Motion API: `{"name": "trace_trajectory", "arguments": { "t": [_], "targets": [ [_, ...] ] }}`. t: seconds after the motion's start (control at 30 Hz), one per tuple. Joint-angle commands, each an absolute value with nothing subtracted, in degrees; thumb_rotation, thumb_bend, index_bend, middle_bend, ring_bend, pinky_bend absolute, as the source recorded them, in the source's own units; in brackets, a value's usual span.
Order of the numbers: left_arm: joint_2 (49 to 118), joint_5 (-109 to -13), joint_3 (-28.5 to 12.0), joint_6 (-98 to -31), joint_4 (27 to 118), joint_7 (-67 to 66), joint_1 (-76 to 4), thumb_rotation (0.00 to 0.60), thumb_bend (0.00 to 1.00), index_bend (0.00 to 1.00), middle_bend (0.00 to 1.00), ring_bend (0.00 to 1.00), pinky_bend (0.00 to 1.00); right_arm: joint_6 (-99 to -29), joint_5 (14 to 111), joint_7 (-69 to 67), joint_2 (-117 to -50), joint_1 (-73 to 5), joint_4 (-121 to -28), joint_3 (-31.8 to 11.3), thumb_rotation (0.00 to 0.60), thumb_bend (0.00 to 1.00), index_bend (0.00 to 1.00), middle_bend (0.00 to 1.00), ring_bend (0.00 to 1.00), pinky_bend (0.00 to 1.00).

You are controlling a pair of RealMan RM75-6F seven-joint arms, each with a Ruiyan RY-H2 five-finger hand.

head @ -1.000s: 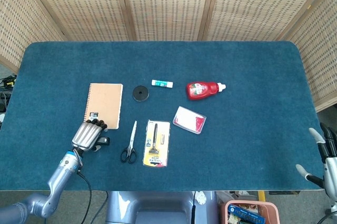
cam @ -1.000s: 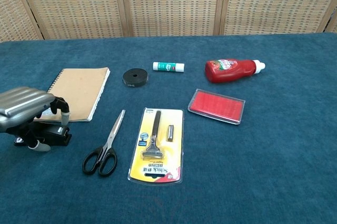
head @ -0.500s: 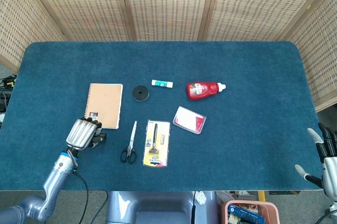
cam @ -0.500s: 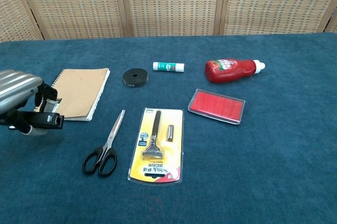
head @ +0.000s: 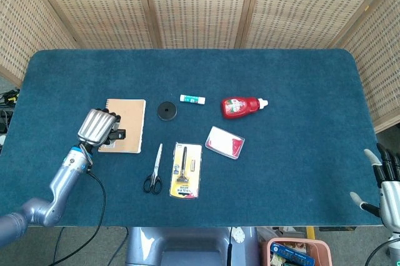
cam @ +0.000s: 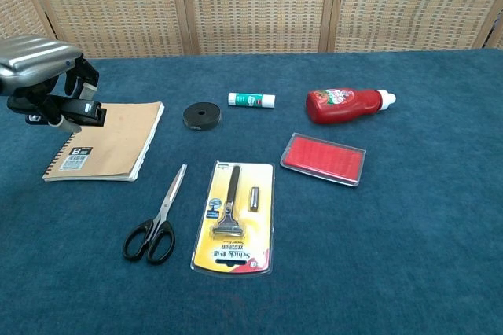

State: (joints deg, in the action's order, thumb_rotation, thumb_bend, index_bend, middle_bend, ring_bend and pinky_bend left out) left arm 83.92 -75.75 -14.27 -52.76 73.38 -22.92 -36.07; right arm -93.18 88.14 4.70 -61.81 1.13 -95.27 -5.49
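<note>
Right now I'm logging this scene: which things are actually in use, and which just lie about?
In use:
left hand, raised over the notebook
small black object, held in that hand; what it is I cannot tell
notebook, beneath it

Lying about:
scissors
razor pack
black tape roll
glue stick
red bottle
red case
right hand, open at the table edge

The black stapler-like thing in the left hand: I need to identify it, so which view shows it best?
The chest view: the small black object shows side-on, gripped under the left hand above the notebook. In the head view it is only a dark sliver mostly hidden by the hand.
</note>
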Motion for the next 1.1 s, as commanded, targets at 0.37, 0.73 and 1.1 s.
{"name": "trace_trajectory", "arguments": {
  "t": [0.37,0.73,1.1],
  "targets": [
    [92.36,-74.3,-13.03,-41.76,53.94,-17.29,-45.47,0.6,0.36,0.66,0.56,0.49,0.54,-90.64,83.36,7.22,-63.09,-0.07,-94.5,-7.25,0.6,0.0,0.0,0.0,0.0,0.0],
    [96.96,-76.19,-10.9,-40.16,45.93,-7.66,-47.13,0.6,0.1,0.13,0.07,0.13,0.25,-91.1,83.45,8.64,-63.41,-0.09,-94.83,-7.19,0.6,0.0,0.0,0.0,0.0,0.0],
    [91.81,-79.58,-10.94,-48.64,52.09,0.14,-45.41,0.6,0.01,0.0,0.0,0.0,0.04,-92.09,84.48,7.42,-62.79,0.35,-95.22,-6.84,0.6,0.0,0.0,0.0,0.0,0.0]
  ]
}}
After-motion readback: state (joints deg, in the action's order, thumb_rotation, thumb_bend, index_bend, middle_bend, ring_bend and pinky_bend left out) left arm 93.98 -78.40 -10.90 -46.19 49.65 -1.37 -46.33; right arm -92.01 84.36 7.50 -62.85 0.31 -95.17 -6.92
